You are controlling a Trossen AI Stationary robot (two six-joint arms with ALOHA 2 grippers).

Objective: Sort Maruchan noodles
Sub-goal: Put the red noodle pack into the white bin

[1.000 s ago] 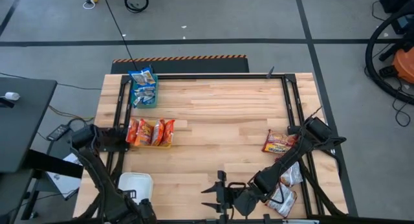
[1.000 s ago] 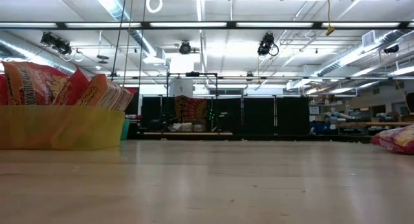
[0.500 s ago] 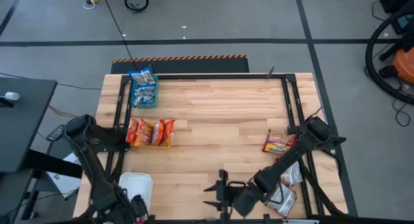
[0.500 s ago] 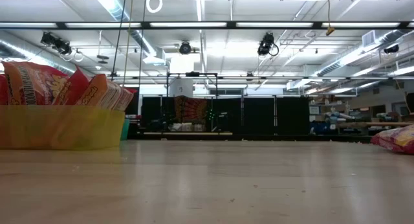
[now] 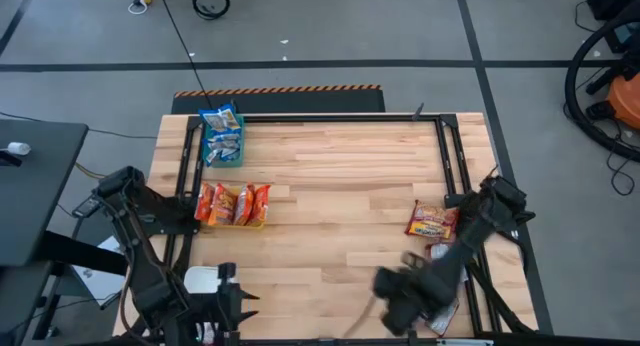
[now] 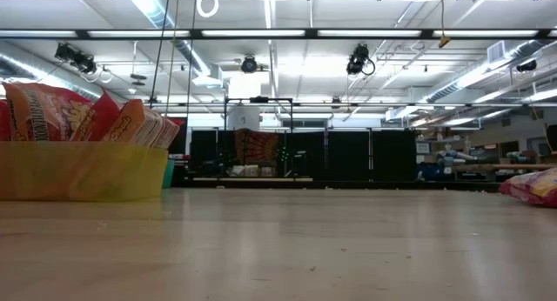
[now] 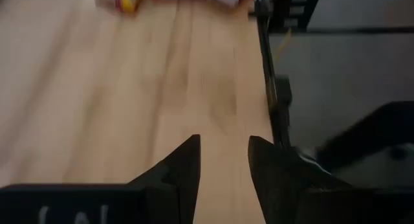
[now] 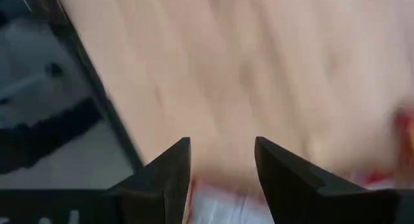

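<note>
free: wide bare middle of the table | left edge: teal bin and yellow bin of packets | right edge: orange-red packet, silver-white packets under the right arm | near edge: left pincer and white bin at left, right pincer right of centre | both pincers gape empty

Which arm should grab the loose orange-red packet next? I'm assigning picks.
Right. The loose orange-red packet lies on the table's right side near the right gripper; the left gripper is far across, by the white bin.
</note>
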